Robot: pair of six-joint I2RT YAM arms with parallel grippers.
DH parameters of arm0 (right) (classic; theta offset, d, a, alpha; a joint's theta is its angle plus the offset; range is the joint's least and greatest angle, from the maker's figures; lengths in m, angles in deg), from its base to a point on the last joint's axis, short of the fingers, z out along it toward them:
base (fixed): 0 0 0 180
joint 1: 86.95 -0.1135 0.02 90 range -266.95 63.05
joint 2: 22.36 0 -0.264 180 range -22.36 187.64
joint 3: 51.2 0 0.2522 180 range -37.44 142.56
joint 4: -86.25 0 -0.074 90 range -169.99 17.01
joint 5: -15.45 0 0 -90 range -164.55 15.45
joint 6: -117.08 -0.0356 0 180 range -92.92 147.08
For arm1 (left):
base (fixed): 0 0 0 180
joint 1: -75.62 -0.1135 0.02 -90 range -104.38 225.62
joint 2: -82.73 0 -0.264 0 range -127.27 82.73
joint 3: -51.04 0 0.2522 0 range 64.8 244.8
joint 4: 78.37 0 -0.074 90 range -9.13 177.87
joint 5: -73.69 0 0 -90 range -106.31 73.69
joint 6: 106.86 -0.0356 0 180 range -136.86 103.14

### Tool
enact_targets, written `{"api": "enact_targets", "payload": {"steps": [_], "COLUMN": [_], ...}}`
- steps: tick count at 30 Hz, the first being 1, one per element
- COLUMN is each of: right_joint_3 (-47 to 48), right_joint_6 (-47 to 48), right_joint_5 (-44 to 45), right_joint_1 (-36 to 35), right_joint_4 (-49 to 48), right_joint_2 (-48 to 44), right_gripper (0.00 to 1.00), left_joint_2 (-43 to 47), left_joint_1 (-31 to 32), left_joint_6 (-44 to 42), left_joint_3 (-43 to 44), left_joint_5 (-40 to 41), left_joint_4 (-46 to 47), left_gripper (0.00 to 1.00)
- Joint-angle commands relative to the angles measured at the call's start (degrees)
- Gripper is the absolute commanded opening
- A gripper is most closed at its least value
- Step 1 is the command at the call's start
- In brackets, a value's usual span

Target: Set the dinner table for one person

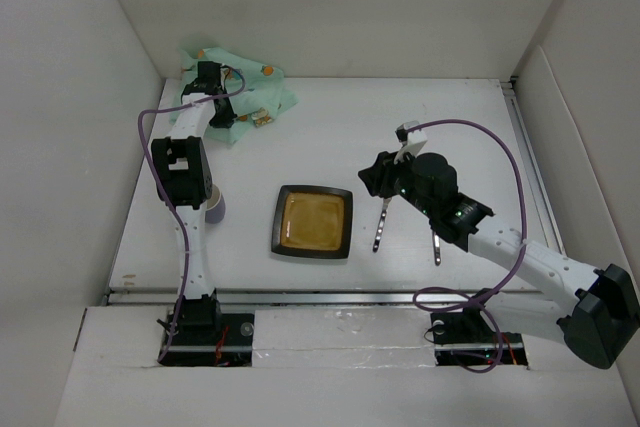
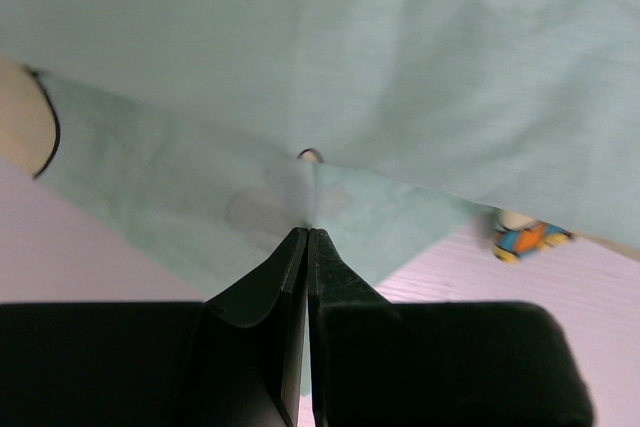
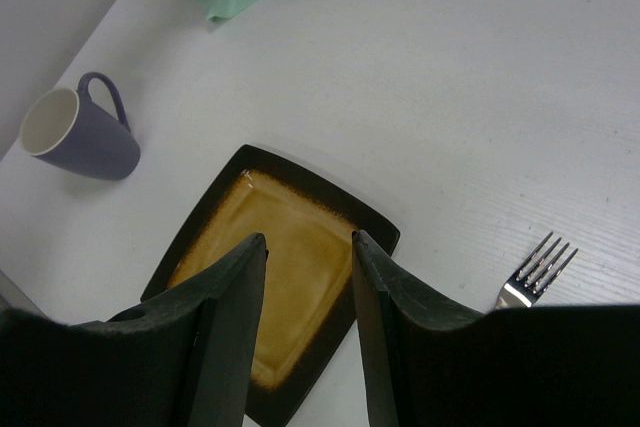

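Note:
A square plate (image 1: 313, 222) with an amber centre and dark rim lies in the middle of the white dinner table (image 1: 330, 127); it also shows in the right wrist view (image 3: 290, 267). A fork (image 1: 381, 222) and a second utensil (image 1: 436, 244) lie to its right. A crumpled mint-green placemat (image 1: 250, 97) lies at the far left corner. My left gripper (image 1: 207, 75) is shut on a fold of the placemat (image 2: 300, 77). My right gripper (image 1: 372, 176) is open and empty, raised over the table just right of the plate. A purple mug (image 1: 215, 205) stands left of the plate.
White walls enclose the table on the left, back and right. A metal rail (image 1: 300, 295) runs along the near edge. The left arm (image 1: 182, 172) stretches over the mug. The mug (image 3: 80, 133) and fork (image 3: 535, 269) also show in the right wrist view.

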Motion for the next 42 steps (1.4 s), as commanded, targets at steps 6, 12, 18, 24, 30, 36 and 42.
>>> {"api": "enact_targets", "payload": {"steps": [6,12,18,24,30,36,42], "right_joint_3": [3.43,5.98,6.95,6.51,10.29,13.35,17.32], "right_joint_6": [0.9,1.16,-0.15,-2.44,-3.85,-4.9,-7.19], "right_joint_5": [2.45,5.88,6.5,7.47,5.71,6.15,2.38], "right_joint_1": [0.26,1.32,6.58,10.97,16.34,23.45,32.42], "right_joint_4": [-3.4,-1.65,0.81,-0.76,-0.76,-0.15,3.01], "right_joint_2": [2.92,4.32,6.25,9.06,15.39,20.49,31.82], "right_gripper": [0.46,0.46,0.45,0.5,0.47,0.03,0.53], "left_joint_2": [14.23,15.48,4.59,7.9,25.73,34.55,25.33], "left_joint_1": [7.47,17.41,23.14,23.14,23.14,23.14,22.53], "left_joint_6": [9.22,19.24,22.33,18.48,15.66,13.99,11.61], "left_joint_3": [0.48,-3.94,6.16,-1.55,-23.73,-35.49,-30.41], "left_joint_5": [-19.23,-27.41,-29.44,-26.21,-9.1,6.15,10.27], "left_joint_4": [10.99,25.41,23.34,21.76,28.85,25.12,15.44], "left_gripper": [0.0,0.0,0.33,0.59,0.47,0.6,0.61]}}
